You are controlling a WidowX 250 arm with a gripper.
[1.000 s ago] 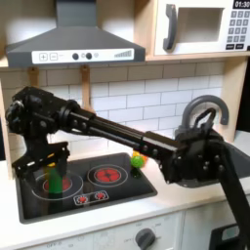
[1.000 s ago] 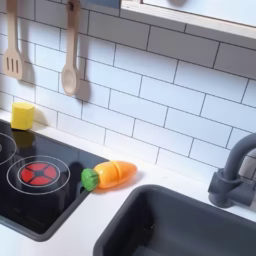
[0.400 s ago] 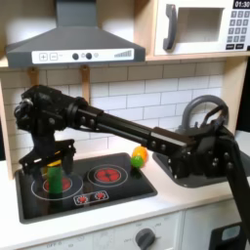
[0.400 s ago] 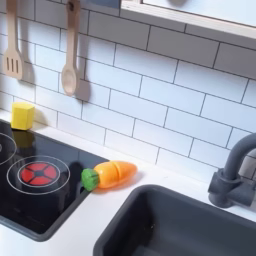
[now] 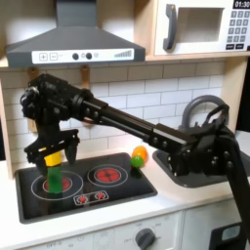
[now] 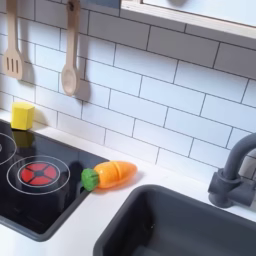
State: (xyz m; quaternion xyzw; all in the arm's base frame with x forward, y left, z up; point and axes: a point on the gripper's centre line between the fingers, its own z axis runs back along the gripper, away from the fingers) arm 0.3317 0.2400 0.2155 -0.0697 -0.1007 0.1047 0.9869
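First exterior view: end effector open around yellow block above green cylinder; possibly toppled if gripped off-centre.

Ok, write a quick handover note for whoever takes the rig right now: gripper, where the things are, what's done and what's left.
Gripper: over the stove's left burner in the first exterior view, directly above the green-and-yellow toy; it is open, not gripping the toy.
Things: the toy stands upright on the left burner of the stove. The carrot lies on the counter between stove and sink, touched by nothing. A yellow block sits by the back wall.
Done: the arm is at the toy.
Left: judging by the pictures, the toy has not been lifted off the burner.
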